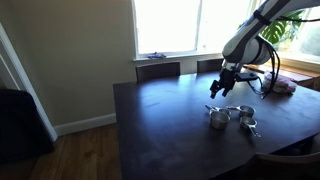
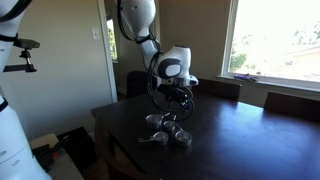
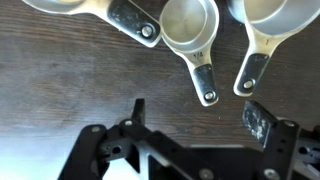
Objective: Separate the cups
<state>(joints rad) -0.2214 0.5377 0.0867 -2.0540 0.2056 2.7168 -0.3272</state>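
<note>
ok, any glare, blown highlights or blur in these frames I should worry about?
In both exterior views the window is blown out to white, leaving everything indoors dim; the dark table carries a pale sheen, and the cups are small and soft. In the wrist view the cups are fairly sharp, with bright highlights inside the bowls.
</note>
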